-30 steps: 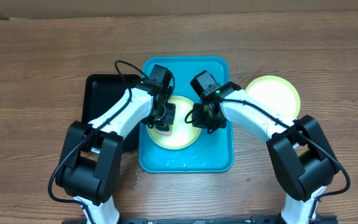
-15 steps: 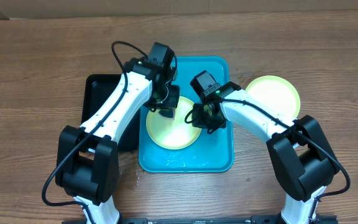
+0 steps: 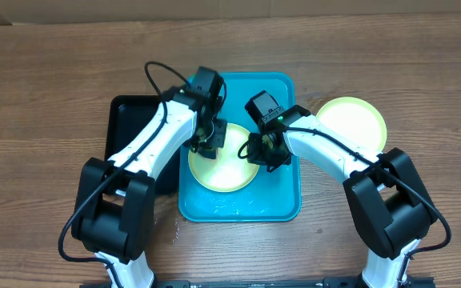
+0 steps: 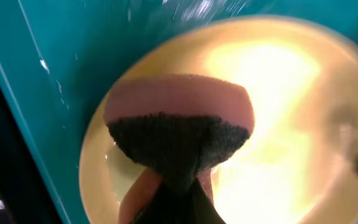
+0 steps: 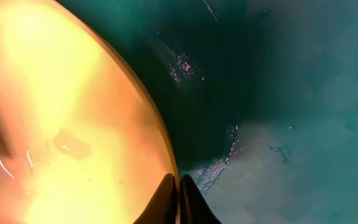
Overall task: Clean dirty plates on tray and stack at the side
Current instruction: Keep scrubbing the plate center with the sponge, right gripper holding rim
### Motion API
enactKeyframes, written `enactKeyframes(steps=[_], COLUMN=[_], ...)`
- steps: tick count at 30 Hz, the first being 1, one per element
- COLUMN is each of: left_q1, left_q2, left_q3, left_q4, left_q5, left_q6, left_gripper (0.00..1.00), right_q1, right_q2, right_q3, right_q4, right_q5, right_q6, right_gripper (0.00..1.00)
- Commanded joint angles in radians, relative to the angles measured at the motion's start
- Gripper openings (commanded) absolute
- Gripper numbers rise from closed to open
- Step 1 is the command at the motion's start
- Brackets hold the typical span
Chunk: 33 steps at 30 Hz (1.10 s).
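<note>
Pale yellow-green plate (image 3: 230, 172) lies flat in turquoise tray (image 3: 282, 200), glossy w/ glare; L gripper (image 3: 206, 150) clamps a pink sponge (image 4: 179, 118) w/ dark scourer face over plate's upper-left part; R gripper (image 3: 261, 154) pinched tight on plate's right rim; 2nd plate (image 3: 350, 122), same colour, on bench (image 3: 54, 80) right of tray.

This looks like a robotics lab bench rather than a kitchen. Two white-and-black jointed robot arms (image 3: 146, 148) trailing loose black cables (image 3: 152, 76) stand at the near edge of a bare brown wood-grain counter (image 3: 46, 72). A large rectangular turquoise plastic tray (image 3: 282, 204) and a smaller black rectangular tray (image 3: 126, 120) lie on it. A plain tan cardboard-like strip (image 3: 214, 6) runs along the far edge.
</note>
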Motion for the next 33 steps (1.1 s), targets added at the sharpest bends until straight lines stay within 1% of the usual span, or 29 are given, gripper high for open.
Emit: enactKeyframes(steps=[1, 5, 7, 11, 15, 17, 19, 24, 27, 33], left_q1=[-0.006, -0.006, -0.006, -0.006, -0.005, 0.007, 0.018, 0.042, 0.042, 0.042], left_q2=[-0.002, 0.005, 0.005, 0.005, 0.005, 0.004, -0.001, -0.026, -0.038, -0.037], left_q3=[-0.071, -0.132, -0.156, -0.171, -0.167, -0.147, -0.121, -0.021, 0.014, 0.021], left_q4=[0.041, 0.092, 0.107, 0.108, 0.127, 0.121, 0.108, 0.03, 0.01, 0.008], left_q5=[-0.042, -0.038, -0.001, 0.148, 0.326, 0.395, 0.418, 0.417, 0.389, 0.193], left_q6=[-0.03, -0.055, -0.061, -0.052, 0.004, 0.026, 0.029, 0.055, 0.071, 0.054], left_gripper=[0.04, 0.04, 0.04, 0.04, 0.04, 0.04, 0.04, 0.04, 0.04, 0.04], right_q1=[0.005, 0.005, 0.005, 0.005, 0.005, 0.005, 0.005, 0.005, 0.005, 0.005], right_q2=[-0.023, -0.023, -0.023, -0.023, -0.023, -0.023, -0.023, -0.023, -0.023, -0.023], right_q3=[-0.006, -0.006, -0.006, -0.006, -0.006, -0.006, -0.006, -0.006, -0.006, -0.006], right_q4=[0.003, 0.003, 0.003, 0.004, 0.003, 0.003, 0.003, 0.003, 0.003, 0.003], right_q5=[0.01, 0.01, 0.01, 0.01, 0.01, 0.01, 0.01, 0.01, 0.01, 0.01], right_q6=[-0.001, -0.001, -0.001, 0.0, 0.0, -0.001, -0.001, -0.001, -0.001, -0.001], right_gripper=[0.04, 0.04, 0.04, 0.04, 0.04, 0.04, 0.04, 0.04, 0.04, 0.04])
